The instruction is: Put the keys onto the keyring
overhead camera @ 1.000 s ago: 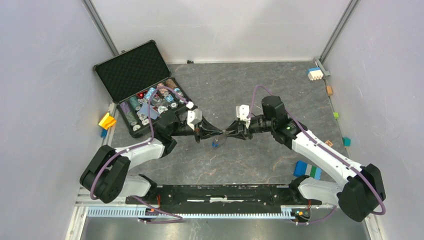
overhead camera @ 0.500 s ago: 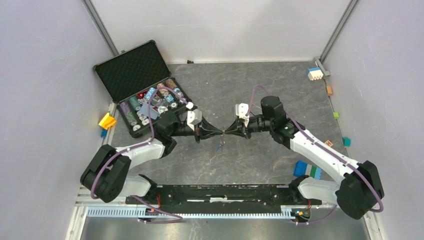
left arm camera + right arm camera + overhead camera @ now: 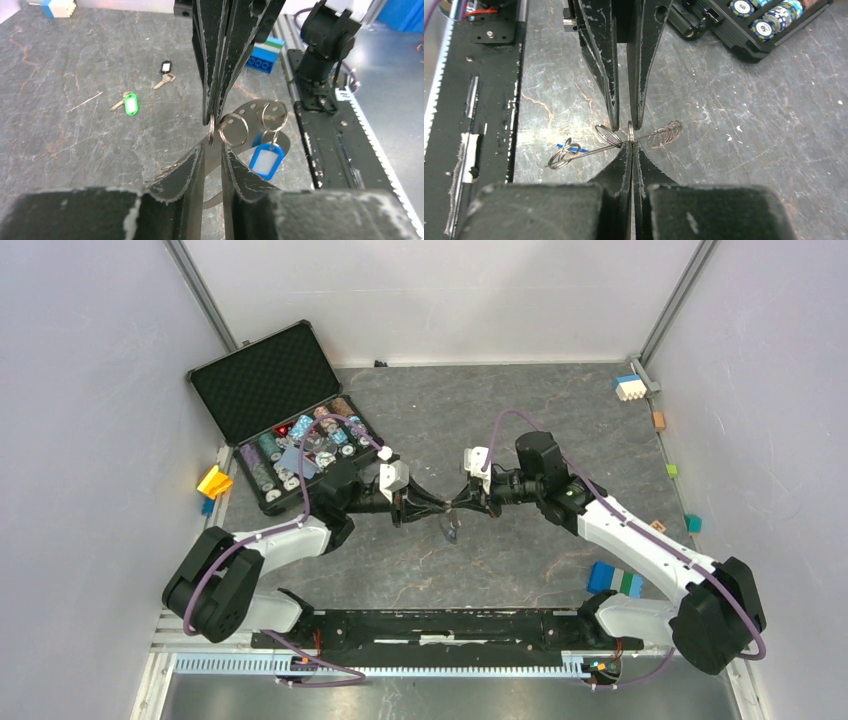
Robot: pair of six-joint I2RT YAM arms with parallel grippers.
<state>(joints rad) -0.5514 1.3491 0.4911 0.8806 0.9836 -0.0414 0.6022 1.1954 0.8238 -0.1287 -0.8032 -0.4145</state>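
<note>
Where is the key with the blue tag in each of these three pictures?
Top view: blue-tagged key, centre, hanging below the right gripper tip.
Left wrist: lower right of centre, dangling.
Right wrist: left of centre, a thin blue sliver.
Shared landmark: the keyring the right gripper pinches.

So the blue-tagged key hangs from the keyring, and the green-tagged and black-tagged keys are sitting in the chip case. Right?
One slip: the green-tagged key and the black-tagged key lie loose on the table, as the left wrist view shows. The blue-tagged key does hang from the keyring.
</note>
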